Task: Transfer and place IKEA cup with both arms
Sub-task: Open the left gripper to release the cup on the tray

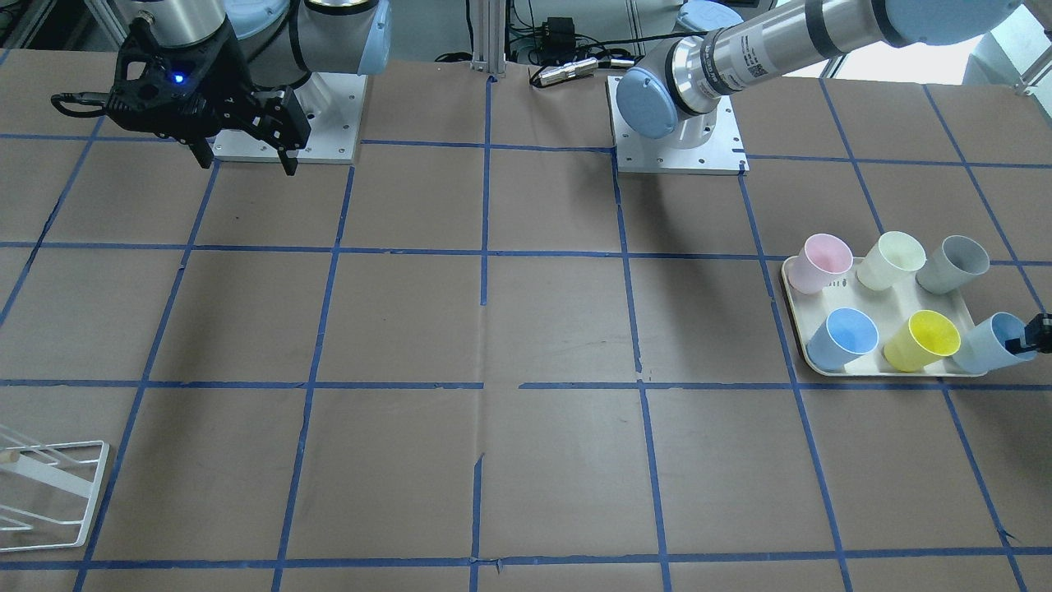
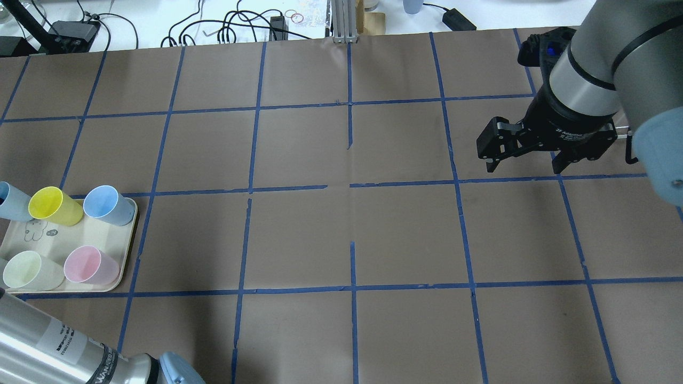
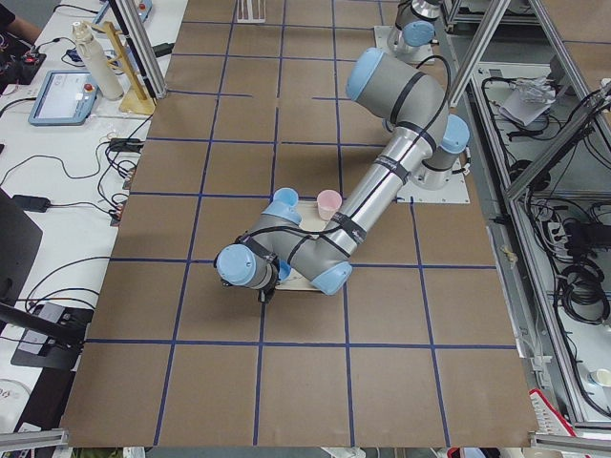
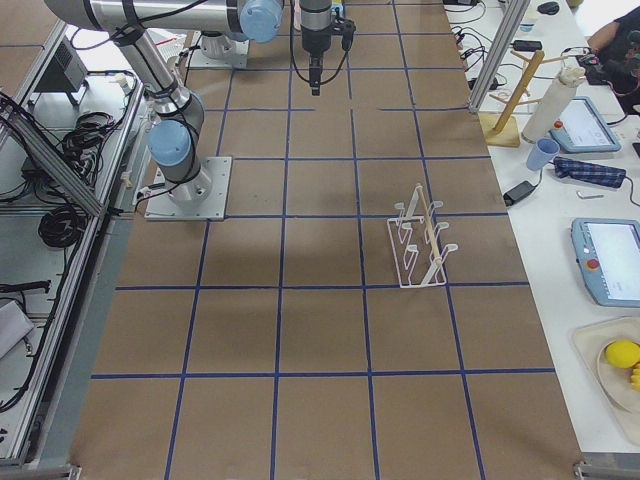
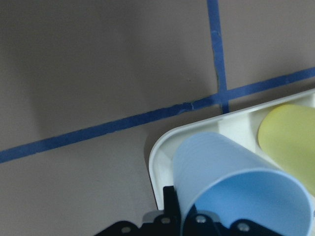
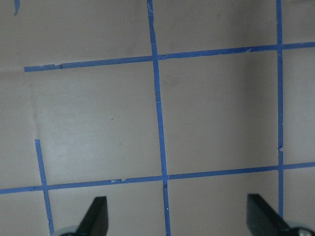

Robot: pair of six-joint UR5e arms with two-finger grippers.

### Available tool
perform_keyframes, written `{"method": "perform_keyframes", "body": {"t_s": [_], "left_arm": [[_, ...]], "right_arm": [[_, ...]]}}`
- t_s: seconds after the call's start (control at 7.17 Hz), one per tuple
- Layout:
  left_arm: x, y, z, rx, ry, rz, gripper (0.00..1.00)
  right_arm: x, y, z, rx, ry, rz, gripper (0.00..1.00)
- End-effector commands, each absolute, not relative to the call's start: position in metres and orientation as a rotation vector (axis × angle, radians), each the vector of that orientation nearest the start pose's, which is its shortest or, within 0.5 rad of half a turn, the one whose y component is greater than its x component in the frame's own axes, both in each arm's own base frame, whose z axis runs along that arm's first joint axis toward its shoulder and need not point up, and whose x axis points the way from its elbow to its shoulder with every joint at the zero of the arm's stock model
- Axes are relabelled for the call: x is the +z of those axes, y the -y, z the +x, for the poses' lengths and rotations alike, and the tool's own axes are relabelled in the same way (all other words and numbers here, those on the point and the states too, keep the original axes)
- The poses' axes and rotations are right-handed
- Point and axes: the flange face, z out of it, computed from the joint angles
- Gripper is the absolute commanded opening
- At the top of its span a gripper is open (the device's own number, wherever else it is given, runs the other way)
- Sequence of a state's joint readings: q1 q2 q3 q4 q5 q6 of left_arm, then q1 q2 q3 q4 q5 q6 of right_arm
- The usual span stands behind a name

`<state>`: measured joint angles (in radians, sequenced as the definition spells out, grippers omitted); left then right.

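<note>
The IKEA cup [image 1: 986,345], pale light-blue outside and sky-blue inside, stands at the outer front corner of the cream tray [image 1: 896,372]. My left gripper [image 1: 1037,333] is at the cup's rim and looks shut on its wall. In the left wrist view the cup [image 5: 231,182] fills the lower right, above the tray's corner [image 5: 157,162]. My right gripper [image 2: 525,160] is open and empty. It hangs above the table far from the tray, and its two fingertips are wide apart in the right wrist view [image 6: 181,221].
The tray also holds a deeper blue cup [image 1: 842,337], a yellow cup [image 1: 922,339], a pink cup [image 1: 822,261], a pale yellow-green cup [image 1: 893,259] and a grey cup [image 1: 953,263]. A white wire rack [image 1: 49,485] stands on the table to my right.
</note>
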<state>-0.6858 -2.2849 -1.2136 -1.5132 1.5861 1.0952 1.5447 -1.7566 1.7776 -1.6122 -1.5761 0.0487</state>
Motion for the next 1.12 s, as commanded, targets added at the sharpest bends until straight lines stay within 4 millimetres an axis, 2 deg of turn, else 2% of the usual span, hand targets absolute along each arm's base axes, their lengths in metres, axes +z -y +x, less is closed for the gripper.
{"method": "perform_keyframes", "body": {"t_s": [0.0, 0.84, 0.98], "left_arm": [[0.2222, 0.5528, 0.4678, 0.302, -3.35, 0.358, 0.0], [0.2143, 0.5517, 0.4677, 0.309, -3.361, 0.366, 0.0], [0.2162, 0.5523, 0.4688, 0.306, -3.356, 0.366, 0.27]], "right_arm": [[0.4737, 0.4193, 0.1218, -0.031, -3.145, 0.116, 1.0], [0.4754, 0.4203, 0.1216, -0.048, -3.146, 0.118, 1.0], [0.4754, 0.4203, 0.1218, -0.048, -3.145, 0.118, 1.0]]}}
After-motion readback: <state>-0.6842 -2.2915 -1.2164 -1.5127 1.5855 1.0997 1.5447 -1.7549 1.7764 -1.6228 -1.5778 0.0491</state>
